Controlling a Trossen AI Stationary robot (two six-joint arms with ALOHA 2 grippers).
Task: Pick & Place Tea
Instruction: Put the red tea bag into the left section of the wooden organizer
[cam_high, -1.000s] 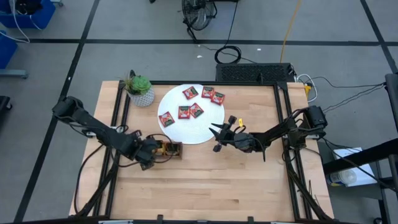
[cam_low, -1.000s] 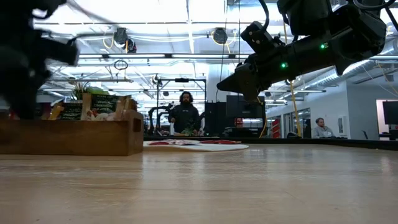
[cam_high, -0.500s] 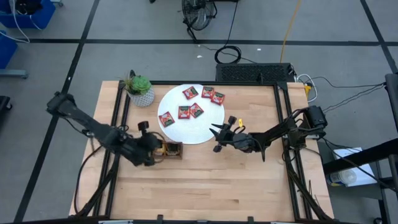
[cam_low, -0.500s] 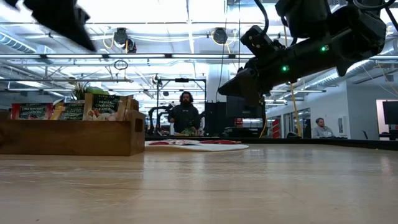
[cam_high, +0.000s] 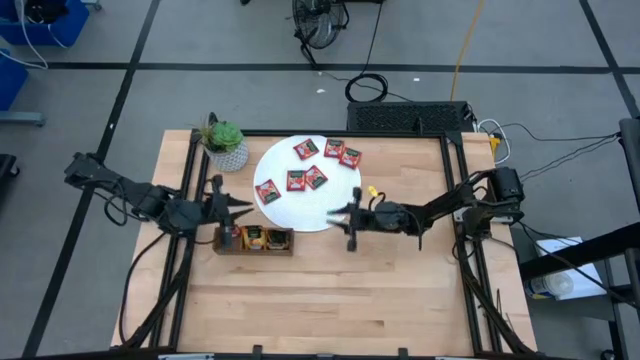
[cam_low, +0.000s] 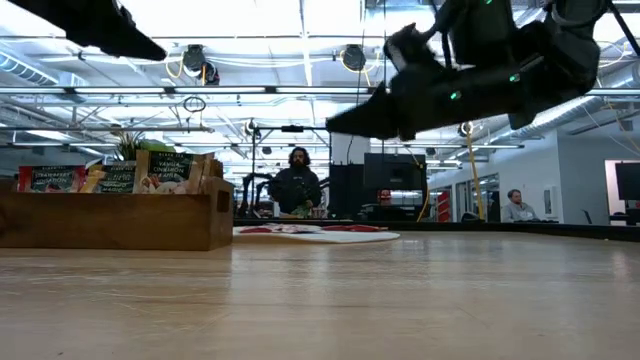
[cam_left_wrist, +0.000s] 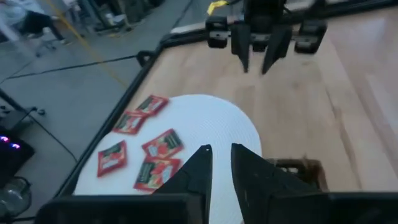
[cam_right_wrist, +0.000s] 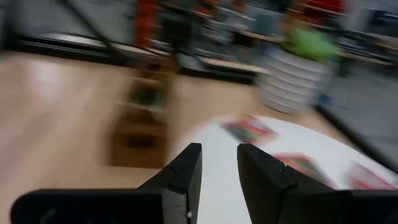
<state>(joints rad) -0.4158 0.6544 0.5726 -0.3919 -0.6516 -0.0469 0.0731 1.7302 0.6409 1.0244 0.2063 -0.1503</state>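
Note:
Several small red tea sachets (cam_high: 306, 166) lie flat on the white disc (cam_high: 320, 205), and they also show in the left wrist view as sachets (cam_left_wrist: 149, 152). More sachets (cam_low: 150, 172) stand upright in the brown wooden tray (cam_high: 255, 240). My left gripper (cam_high: 238, 206) hovers left of the disc and above the tray's far edge. It is open by a narrow gap (cam_left_wrist: 221, 149) and holds nothing. My right gripper (cam_high: 340, 215) hangs over the disc's right rim, open and empty (cam_right_wrist: 217, 149). It shows too from the left wrist view (cam_left_wrist: 257, 62).
A small green potted plant (cam_high: 225, 143) stands at the disc's far left. The tray (cam_low: 110, 220) sits just near of the disc. Bare wood lies along the table's near half and right side. A dark frame edges the table. People stand in the room beyond.
My left gripper has risen out of the tray, drawn back toward the table's left and far side, and now points at the disc. My right gripper has moved a little left toward the disc's rim and has rolled about its wrist. The tray's sachets show uncovered.

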